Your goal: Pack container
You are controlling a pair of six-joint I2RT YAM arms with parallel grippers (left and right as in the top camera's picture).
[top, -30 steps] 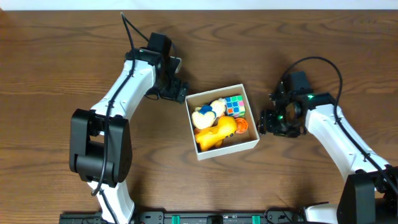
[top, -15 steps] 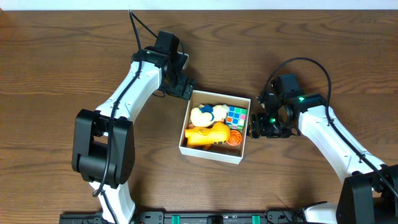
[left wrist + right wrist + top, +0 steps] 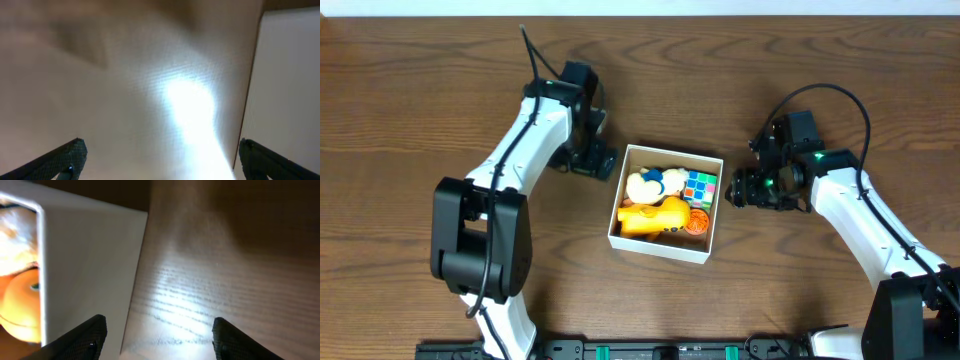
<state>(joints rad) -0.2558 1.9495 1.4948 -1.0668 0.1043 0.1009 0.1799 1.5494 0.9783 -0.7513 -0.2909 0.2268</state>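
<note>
Item 1, my left hand (image 3: pixel 592 160): fingers spread wide, nothing between them but bare surface (image 3: pixel 420 100). It holds nothing. It stands just beside the container's far left corner. Whether one finger touches the white wall (image 3: pixel 290 75), I cannot tell.

Item 2, my right hand (image 3: pixel 738 190): partly open and empty, with wood grain showing between the fingers. It stands just beside the container's right wall (image 3: pixel 90 255). Contact cannot be told.

Item 3, container (image 3: pixel 658 249): sits flat on the surface between my two hands, open-topped and turned slightly askew.

Item 4, contents, all within the walls:
- cream plush toy (image 3: pixel 647 185), far left
- colour cube (image 3: pixel 699 186), far right
- yellow toy (image 3: pixel 655 217), lying across the near side
- orange round piece (image 3: pixel 697 222), near right corner

Status: I judge packing largely done. The overhead view shows no toy outside the container. What may remain is squaring the container, though that is not certain. No lid is in view.
</note>
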